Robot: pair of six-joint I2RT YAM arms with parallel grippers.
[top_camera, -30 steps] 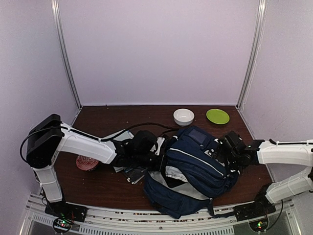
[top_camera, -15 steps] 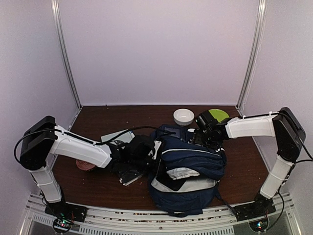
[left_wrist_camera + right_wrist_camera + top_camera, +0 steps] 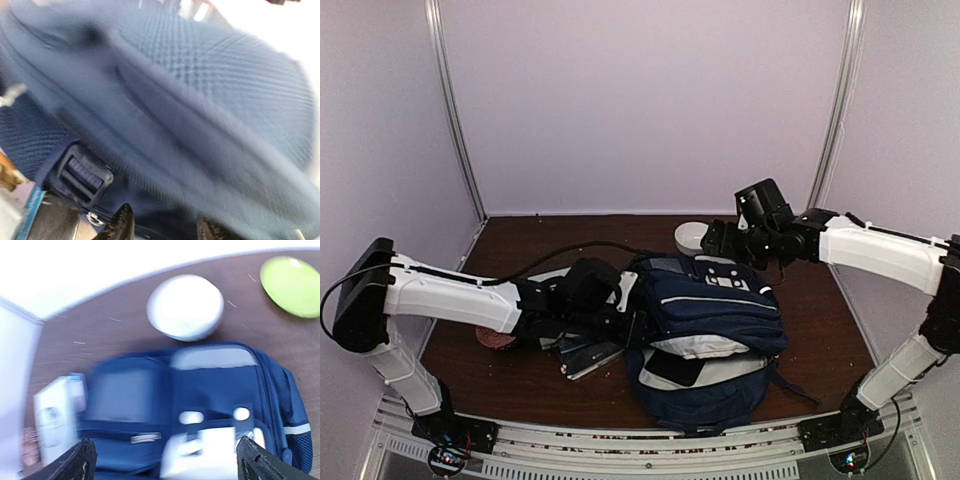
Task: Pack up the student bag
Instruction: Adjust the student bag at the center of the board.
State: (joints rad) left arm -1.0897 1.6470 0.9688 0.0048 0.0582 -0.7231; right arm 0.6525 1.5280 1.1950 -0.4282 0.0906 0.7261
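Up close, the left gripper (image 3: pixel 165 227) has its fingers (image 3: pixel 122 225) parted with a fairly wide gap between them. They sit right against the left side of the student bag (image 3: pixel 710 320), though the blur hides whether they touch the cloth. From above, this gripper sits at the bag's 9 o'clock edge, with the left arm stretched low across the table (image 3: pixel 520 240). Under that arm lies a flat stack of books or papers (image 3: pixel 585 355), and at its 9 o'clock a small pinkish round thing (image 3: pixel 495 338) shows. The right gripper (image 3: pixel 165 460) is spread wide and empty, hanging in the air above the bag's far end at about 12 o'clock. The bag lies flat on the table, centre to 5 o'clock, front pockets upward. Just beyond it at 12 o'clock stands a white bowl (image 3: pixel 185 307). In the right wrist view a green plate (image 3: pixel 290 287) lies at the bowl's 2 o'clock, apart from it.
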